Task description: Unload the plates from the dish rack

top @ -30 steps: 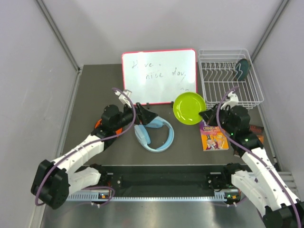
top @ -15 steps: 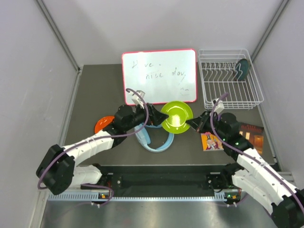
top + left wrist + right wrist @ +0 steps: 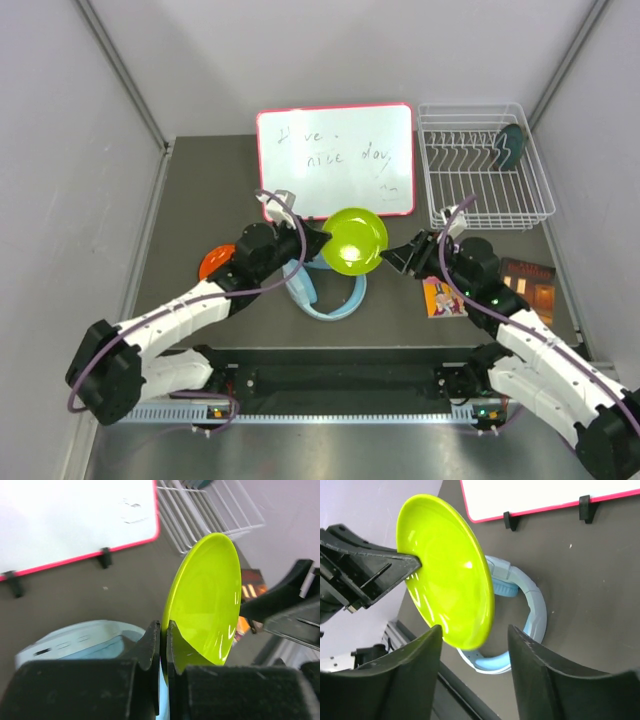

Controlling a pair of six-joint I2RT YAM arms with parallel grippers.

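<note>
**Step:** handover of the yellow-green plate (image 3: 354,241), which is held roughly flat just above the headphones (image 3: 325,290).
**Left gripper** (image 3: 163,630): clamped on the plate's rim.
**Right gripper** (image 3: 475,630): fingers parted, not gripping the plate.
**Next:** the left arm lays the plate flat, left of the headphones by the orange plate (image 3: 215,262).
**Dark green plate** (image 3: 511,146): upright in the rack (image 3: 470,160), far right of the headphones.
**Dark red plate:** unseen — perhaps behind the left arm.

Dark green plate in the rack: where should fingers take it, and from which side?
Probably the top rim, from above. The dark green plate stands on edge at the right end of the dish rack, with wires around its lower part, so only the upper edge is free to pinch.
</note>
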